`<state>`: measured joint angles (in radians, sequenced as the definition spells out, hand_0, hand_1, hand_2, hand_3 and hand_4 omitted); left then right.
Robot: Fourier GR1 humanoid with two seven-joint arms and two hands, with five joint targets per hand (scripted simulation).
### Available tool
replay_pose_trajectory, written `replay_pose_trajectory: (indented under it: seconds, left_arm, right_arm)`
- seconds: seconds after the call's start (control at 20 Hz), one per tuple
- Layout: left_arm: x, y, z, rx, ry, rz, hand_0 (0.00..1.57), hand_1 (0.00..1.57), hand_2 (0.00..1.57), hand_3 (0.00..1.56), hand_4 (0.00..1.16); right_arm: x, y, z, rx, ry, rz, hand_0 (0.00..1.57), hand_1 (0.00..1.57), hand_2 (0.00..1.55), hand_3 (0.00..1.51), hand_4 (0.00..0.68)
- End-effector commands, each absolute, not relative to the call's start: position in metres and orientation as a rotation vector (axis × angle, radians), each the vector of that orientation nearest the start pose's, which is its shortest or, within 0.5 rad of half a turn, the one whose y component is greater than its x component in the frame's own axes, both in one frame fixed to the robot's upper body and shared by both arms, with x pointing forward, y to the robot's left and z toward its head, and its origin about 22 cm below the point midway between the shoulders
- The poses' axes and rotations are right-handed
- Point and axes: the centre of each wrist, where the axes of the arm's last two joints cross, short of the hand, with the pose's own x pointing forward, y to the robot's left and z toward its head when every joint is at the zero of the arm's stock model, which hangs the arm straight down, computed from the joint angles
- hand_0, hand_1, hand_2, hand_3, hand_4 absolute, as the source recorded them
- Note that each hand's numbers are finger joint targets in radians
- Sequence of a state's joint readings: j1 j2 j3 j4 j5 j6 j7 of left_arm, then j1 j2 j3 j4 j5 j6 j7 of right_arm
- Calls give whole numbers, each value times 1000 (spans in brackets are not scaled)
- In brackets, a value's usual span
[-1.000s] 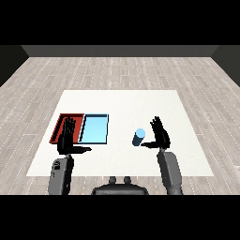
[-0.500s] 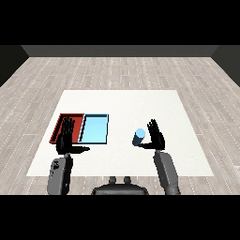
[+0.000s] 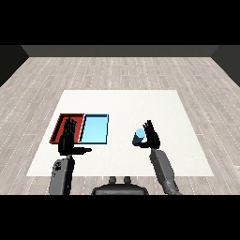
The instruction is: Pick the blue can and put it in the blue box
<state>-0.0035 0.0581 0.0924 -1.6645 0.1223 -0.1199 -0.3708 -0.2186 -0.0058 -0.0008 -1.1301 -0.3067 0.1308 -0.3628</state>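
Note:
The blue can [image 3: 138, 136] stands upright on the white table [image 3: 122, 103], right of the trays. My right hand [image 3: 152, 137] is just to the can's right, touching or nearly touching it, with fingers straight and pointing up; it is open. The light blue tray [image 3: 94, 128] lies left of the can with nothing in it. My left hand [image 3: 67, 139] hovers open over the near end of the red tray [image 3: 62, 125], thumb stretched to the right, holding nothing.
The red and light blue trays lie side by side at the table's left. The table's near edge runs just below both hands. Grey plank floor surrounds the table.
My right hand has slid left towards the blue can, closing the gap beside it. The can and my left hand have hardly moved.

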Motion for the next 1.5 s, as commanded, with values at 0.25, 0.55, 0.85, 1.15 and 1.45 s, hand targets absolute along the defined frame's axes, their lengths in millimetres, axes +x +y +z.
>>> replay_pose_trajectory:
  seconds: [0.25,0.55,0.85,1.15,1.45]
  left_arm:
    - [233,272,18,-98,-2049,53,0,0,0,0,0]
    - [237,280,34,-94,-2055,56,0,0,0,0,0]
    - [248,287,27,-85,-2031,28,0,0,0,0,0]
    - [238,267,39,-85,-2043,33,0,0,0,0,0]
    - [250,273,34,-70,-2045,56,0,0,0,0,0]
  right_arm:
    - [301,-204,-47,372,-1645,-156,0,0,0,0,0]
    - [295,-197,-80,363,-1612,-123,0,0,0,0,0]
    - [309,-200,-53,387,-1588,-124,0,0,0,0,0]
    - [324,-170,-62,99,-1586,-189,1494,1494,1509,1481,600]
    - [321,-168,-66,-21,-1577,-97,1495,1495,1474,1432,616]
